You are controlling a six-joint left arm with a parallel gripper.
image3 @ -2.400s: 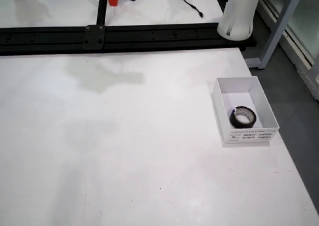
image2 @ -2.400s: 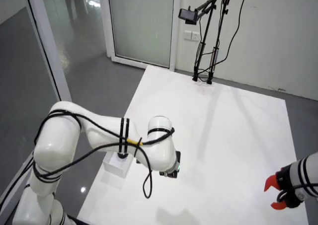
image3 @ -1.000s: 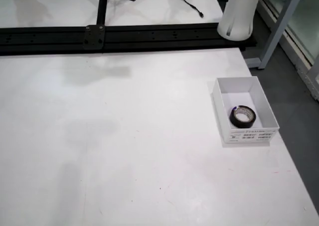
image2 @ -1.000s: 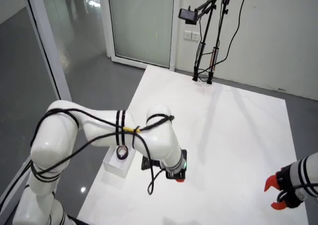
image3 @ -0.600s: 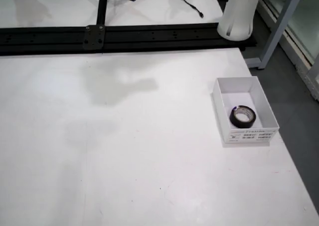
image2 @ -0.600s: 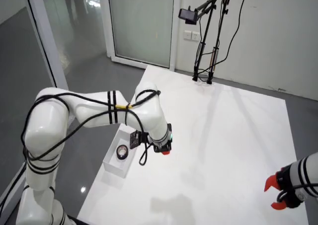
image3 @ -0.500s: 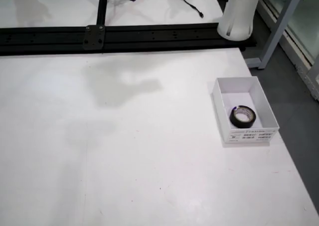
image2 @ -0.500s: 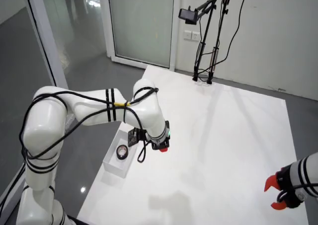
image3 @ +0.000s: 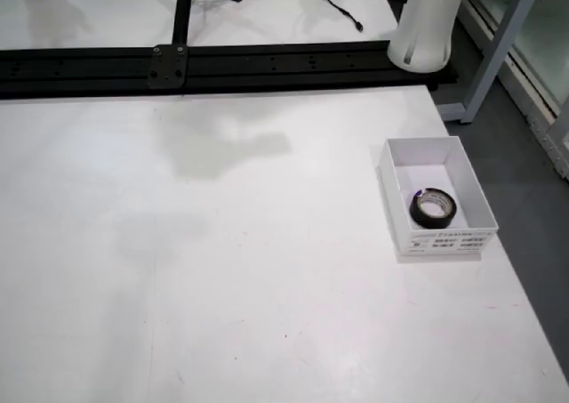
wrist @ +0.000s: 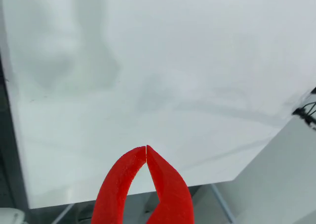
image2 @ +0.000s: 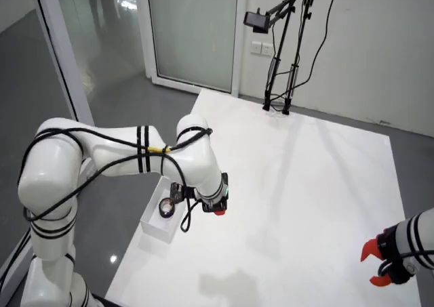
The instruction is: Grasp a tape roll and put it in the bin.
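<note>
A black tape roll [image3: 433, 209] lies flat inside the white bin [image3: 444, 241] in the view from above, near the table's right edge. From the side, the roll [image2: 166, 207] shows in the bin [image2: 152, 227], with my gripper [image2: 218, 211] hanging just to its right, over the table. In the view that rides on the gripper, my red fingers [wrist: 146, 148] meet at the tips with nothing between them; only bare white table lies below, and neither roll nor bin shows there.
A second arm with a red gripper [image2: 375, 265] stays at the lower right of the side view. A black rail [image3: 178, 60] and my arm's white base [image3: 428, 20] line the table's far side from above. A camera stand [image2: 277, 104] stands at the far edge in the side view.
</note>
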